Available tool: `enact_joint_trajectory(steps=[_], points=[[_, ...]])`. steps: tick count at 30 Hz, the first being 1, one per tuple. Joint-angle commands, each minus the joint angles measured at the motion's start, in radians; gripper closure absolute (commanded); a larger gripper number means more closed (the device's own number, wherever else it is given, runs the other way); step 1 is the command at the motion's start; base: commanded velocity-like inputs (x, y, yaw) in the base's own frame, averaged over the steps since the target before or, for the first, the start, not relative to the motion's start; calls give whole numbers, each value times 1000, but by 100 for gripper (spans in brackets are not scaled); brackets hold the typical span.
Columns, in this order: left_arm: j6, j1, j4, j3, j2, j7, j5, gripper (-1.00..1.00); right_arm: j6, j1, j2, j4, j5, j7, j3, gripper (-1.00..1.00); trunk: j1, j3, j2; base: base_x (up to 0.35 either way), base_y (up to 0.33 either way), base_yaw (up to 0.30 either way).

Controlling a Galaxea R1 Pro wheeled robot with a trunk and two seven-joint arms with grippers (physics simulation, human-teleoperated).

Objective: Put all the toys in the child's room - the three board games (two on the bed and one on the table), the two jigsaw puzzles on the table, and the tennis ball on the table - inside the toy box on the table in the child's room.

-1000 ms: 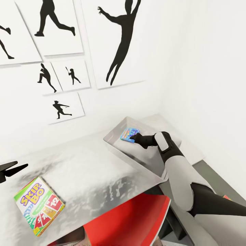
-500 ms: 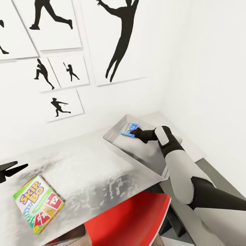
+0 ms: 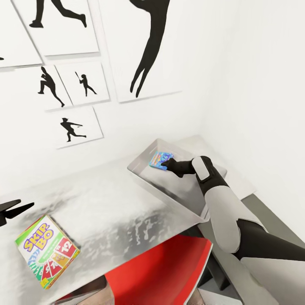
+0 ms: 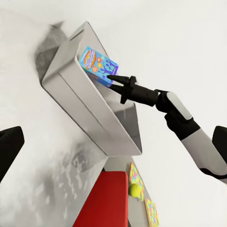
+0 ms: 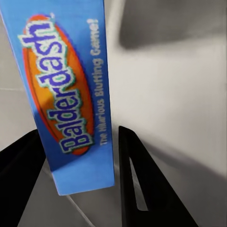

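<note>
Holding the Balderdash box (image 3: 161,160) inside the toy box (image 3: 169,197) — your right gripper (image 3: 168,164).
Its jaws straddle the box, seemingly clamped; left gripper (image 3: 17,210) hovers, wide open.

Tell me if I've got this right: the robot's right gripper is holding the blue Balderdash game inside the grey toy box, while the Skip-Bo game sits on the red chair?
Nearly. The right gripper does hold the Balderdash game inside the toy box, but the Skip-Bo game lies on the table, not on the red chair. The head view shows it.
</note>
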Motion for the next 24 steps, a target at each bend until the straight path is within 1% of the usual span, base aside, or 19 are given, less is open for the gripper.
enact_joint_trajectory(steps=[1, 5, 7, 8, 9, 10, 11, 13, 14, 15, 16, 17, 20, 24], points=[[11, -1, -1, 4, 0, -4, 0, -100, 5, -1, 1, -1, -1, -1, -7, 100, 0, -3, -2, 0, 0, 0], [18, -5, -10, 14, 4, -4, 2, -100, 4, -1, 1, -1, -1, -1, -6, 100, 0, -10, -2, 0, 0, 0], [20, -9, -15, 18, 28, -4, 8, -100, 4, -1, 1, -1, -1, -1, -6, 100, 0, -13, -2, 0, 0, 0], [22, -12, -17, 18, 54, -4, 22, -100, 3, -1, 1, -2, -1, -1, -6, 100, 0, -15, -2, 0, 0, 0], [22, -13, -18, 18, 67, -4, 34, -100, 3, -1, 1, -2, -1, -1, -6, 100, 0, -17, -2, 0, 0, 0], [22, -15, -19, 17, 91, -4, 67, -100, 3, -1, 1, -2, -1, -1, -6, 100, 0, -18, -2, 0, 0, 0], [22, -15, -19, 17, 102, -4, 89, -100, 3, -1, 1, -2, -1, -1, -6, 100, 0, -20, -2, 0, 0, 0], [22, -17, -20, 14, 139, -4, 187, -100, 3, -1, 1, -2, -1, -1, -5, 100, 0, -23, -2, 0, 0, 0], [22, -17, -21, 14, 146, -4, 208, -100, 3, -1, 1, -3, -1, -1, -5, 100, 0, -25, -2, 0, 0, 0], [22, -17, -22, 13, 160, -4, 240, -100, 3, -1, 1, -3, -1, -1, -5, 100, 0, -27, -2, 0, 0, 0], [22, -16, -24, 12, 171, -4, 262, -100, 3, -1, 1, -4, -1, -2, -5, 100, 0, -28, -2, 0, 0, 0], [22, -17, -25, 11, 178, -4, 277, -100, 3, -1, 1, -5, -1, -2, -4, 100, 0, -30, -2, 0, 0, 0], [22, -16, -26, 8, 185, -4, 293, -100, 3, -1, 1, -6, -1, -2, -4, 100, 0, -35, -2, 0, 0, 0], [22, -16, -26, -11, 187, -4, 295, -100, 3, -1, 1, -7, -1, -2, -4, 100, 0, -41, -2, 0, 0, 0]])
